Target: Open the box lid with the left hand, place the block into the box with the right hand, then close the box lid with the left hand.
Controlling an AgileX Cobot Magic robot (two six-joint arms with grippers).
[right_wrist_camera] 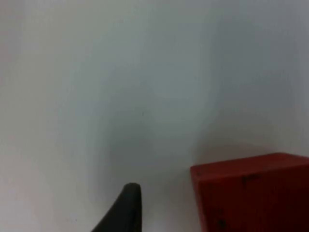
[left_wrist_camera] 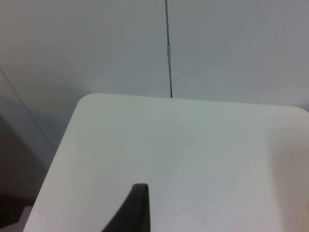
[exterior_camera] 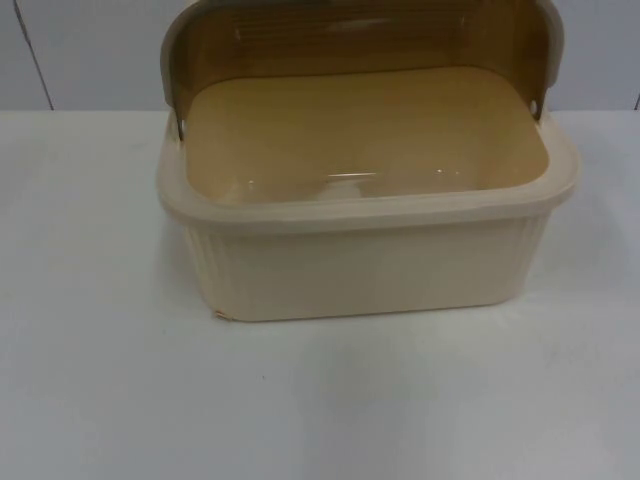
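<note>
The cream box (exterior_camera: 370,265) is seen standing on the white worktop (exterior_camera: 120,400) near the grey partition wall (exterior_camera: 90,50), its tinted lid (exterior_camera: 360,40) swung up and back, the inside bare. The left gripper (left_wrist_camera: 137,212) is held over a worktop corner, and its fingers' state cannot be told. The right gripper (right_wrist_camera: 126,210) is held beside the red block (right_wrist_camera: 253,193), not touching it; the state of those fingers cannot be told either.

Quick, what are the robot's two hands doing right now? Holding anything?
Left gripper: above the bare white table, holding nothing visible; open or shut cannot be told.
Right gripper: beside the red block, not holding it; open or shut cannot be told.
</note>
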